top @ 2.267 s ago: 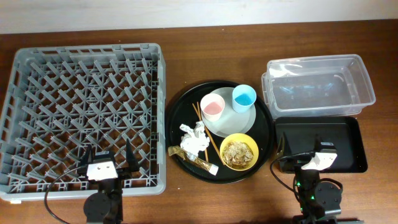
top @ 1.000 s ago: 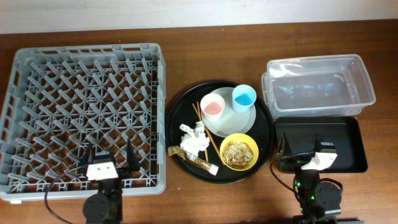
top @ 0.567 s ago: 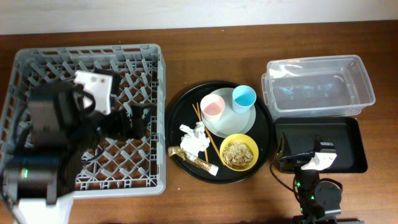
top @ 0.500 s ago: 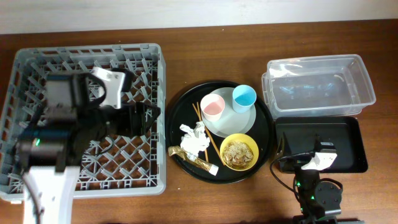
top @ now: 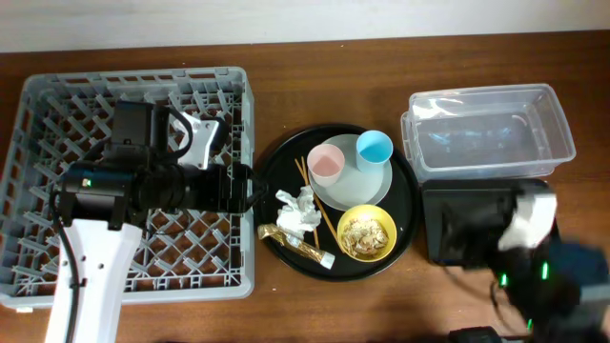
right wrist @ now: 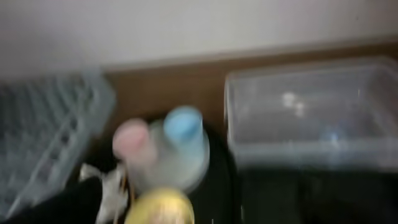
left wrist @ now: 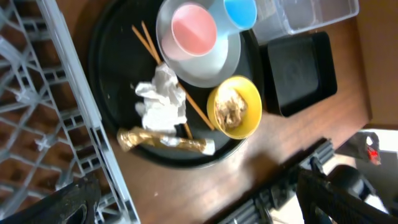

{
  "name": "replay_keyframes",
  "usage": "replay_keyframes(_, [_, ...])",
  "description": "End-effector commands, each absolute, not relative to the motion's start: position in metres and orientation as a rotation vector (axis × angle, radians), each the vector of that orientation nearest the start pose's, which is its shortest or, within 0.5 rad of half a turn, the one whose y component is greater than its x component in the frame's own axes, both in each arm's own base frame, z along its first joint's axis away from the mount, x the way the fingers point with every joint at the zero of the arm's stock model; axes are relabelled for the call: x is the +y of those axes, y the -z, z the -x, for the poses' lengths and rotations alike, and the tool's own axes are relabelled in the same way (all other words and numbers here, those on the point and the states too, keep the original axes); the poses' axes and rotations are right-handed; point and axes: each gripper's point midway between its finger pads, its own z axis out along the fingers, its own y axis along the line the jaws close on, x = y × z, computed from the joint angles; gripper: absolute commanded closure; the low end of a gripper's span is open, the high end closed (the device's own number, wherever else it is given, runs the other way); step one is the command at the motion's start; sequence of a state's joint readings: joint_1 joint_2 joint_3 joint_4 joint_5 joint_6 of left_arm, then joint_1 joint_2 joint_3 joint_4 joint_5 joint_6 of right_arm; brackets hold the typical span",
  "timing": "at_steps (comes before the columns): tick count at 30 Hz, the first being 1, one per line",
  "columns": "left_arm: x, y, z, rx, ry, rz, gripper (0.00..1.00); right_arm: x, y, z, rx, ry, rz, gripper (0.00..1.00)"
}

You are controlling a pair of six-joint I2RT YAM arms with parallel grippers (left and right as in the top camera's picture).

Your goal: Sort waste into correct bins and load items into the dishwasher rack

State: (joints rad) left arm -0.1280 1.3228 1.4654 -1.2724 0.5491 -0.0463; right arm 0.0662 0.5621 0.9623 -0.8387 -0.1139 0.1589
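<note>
We're at the opening step, with nothing sorted or loaded yet. The left pincer (top: pixel 244 187) hangs at the rack (top: pixel 57 114) edge, fingers spread wide and empty. The tissue (top: pixel 297 211) and foil wrapper (top: pixel 295 244) lie just ahead of it on the round tray (top: pixel 276 157). The chopsticks (top: pixel 307 176), yellow bowl (top: pixel 367 233) of scraps and both cups sit further ahead. The right pincer (top: pixel 526 221) is a blur over the black bin (top: pixel 457 229) — it is wide open and empty. Next, we judge, the right pincer should reach to the tray and grasp the yellow bowl, while the left pincer stays still.
</note>
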Motion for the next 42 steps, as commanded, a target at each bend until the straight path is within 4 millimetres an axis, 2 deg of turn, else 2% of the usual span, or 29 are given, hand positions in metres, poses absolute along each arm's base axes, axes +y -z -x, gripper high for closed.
replay_keyframes(1, [-0.126, -0.266, -0.269, 2.629, 0.796, -0.288, 0.01, 0.053, -0.328, -0.240, 2.181, -0.344, 0.057, 0.01])
replay_keyframes(2, [-0.126, -0.266, -0.269, 2.629, 0.796, -0.288, 0.01, 0.068, -0.338, -0.247, 2.222, -0.445, 0.089, 0.01])
replay_keyframes(3, [-0.126, -0.266, -0.269, 2.629, 0.796, -0.287, 0.01, 0.089, -0.339, -0.248, 2.279, -0.596, 0.146, 0.01])
replay_keyframes(4, [-0.126, -0.266, -0.269, 2.629, 0.796, -0.287, 0.01, 0.108, -0.333, -0.248, 2.330, -0.760, 0.178, 0.28])
replay_keyframes(6, [-0.126, -0.266, -0.269, 2.629, 0.796, -0.287, 0.00, 0.110, -0.305, -0.247, 2.461, -0.787, 0.086, 0.50])
replay_keyframes(9, [-0.126, -0.266, -0.269, 2.629, 0.797, -0.287, 0.01, 0.125, -0.245, -0.227, 2.674, -0.633, 0.122, 0.66])
replay_keyframes(11, [-0.126, -0.266, -0.269, 2.629, 0.796, -0.287, 0.01, 0.150, -0.194, -0.220, 2.745, -0.473, 0.176, 0.66])
replay_keyframes(13, [-0.126, -0.266, -0.269, 2.629, 0.797, -0.287, 0.01, 0.170, -0.163, -0.218, 2.758, -0.379, 0.195, 0.66])
replay_keyframes(16, [-0.126, -0.266, -0.269, 2.629, 0.796, -0.287, 0.01, 0.202, -0.116, -0.221, 2.773, -0.177, 0.342, 0.66])
replay_keyframes(17, [-0.126, -0.266, -0.269, 2.629, 0.796, -0.287, 0.01, 0.207, -0.100, -0.222, 2.797, -0.132, 0.369, 0.66])
replay_keyframes(18, [-0.126, -0.266, -0.269, 2.629, 0.796, -0.287, 0.01, 0.207, -0.074, -0.224, 2.856, -0.051, 0.385, 0.73])
replay_keyframes(19, [-0.126, -0.266, -0.269, 2.629, 0.797, -0.287, 0.01, 0.207, -0.056, -0.224, 2.895, 0.002, 0.397, 0.76])
replay_keyframes(22, [-0.126, -0.266, -0.269, 2.629, 0.796, -0.287, 0.01, 0.207, -0.027, -0.224, 2.948, 0.071, 0.411, 0.82])
replay_keyframes(24, [-0.126, -0.266, -0.269, 2.629, 0.796, -0.287, 0.01, 0.206, -0.027, -0.224, 2.948, 0.078, 0.412, 0.83])
replay_keyframes(25, [-0.126, -0.266, -0.269, 2.629, 0.796, -0.287, 0.01, 0.206, -0.027, -0.224, 2.949, 0.078, 0.410, 0.90])
replay_keyframes(28, [-0.126, -0.266, -0.269, 2.629, 0.796, -0.287, 0.01, 0.203, -0.026, -0.222, 2.960, 0.092, 0.414, 0.92])
replay_keyframes(29, [-0.126, -0.266, -0.269, 2.629, 0.797, -0.287, 0.01, 0.203, -0.026, -0.221, 2.962, 0.096, 0.416, 0.96])
replay_keyframes(31, [-0.126, -0.266, -0.269, 2.629, 0.796, -0.287, 0.01, 0.202, -0.034, -0.224, 2.947, 0.111, 0.427, 0.96])
replay_keyframes(33, [-0.126, -0.266, -0.269, 2.629, 0.796, -0.287, 0.01, 0.200, -0.064, -0.236, 2.891, 0.150, 0.412, 0.96])
replay_keyframes(36, [-0.126, -0.266, -0.269, 2.629, 0.797, -0.287, 0.01, 0.202, -0.127, -0.248, 2.815, 0.117, 0.394, 0.96])
replay_keyframes(37, [-0.126, -0.266, -0.269, 2.629, 0.796, -0.287, 0.01, 0.196, -0.144, -0.251, 2.802, 0.102, 0.372, 0.96])
replay_keyframes(38, [-0.126, -0.266, -0.269, 2.629, 0.796, -0.287, 0.01, 0.183, -0.154, -0.255, 2.797, 0.097, 0.315, 0.96])
replay_keyframes(39, [-0.126, -0.266, -0.269, 2.629, 0.796, -0.287, 0.01, 0.161, -0.163, -0.260, 2.803, 0.099, 0.241, 0.96])
replay_keyframes(42, [-0.126, -0.266, -0.269, 2.629, 0.796, -0.287, 0.01, 0.116, -0.174, -0.275, 2.859, -0.080, 0.158, 0.96])
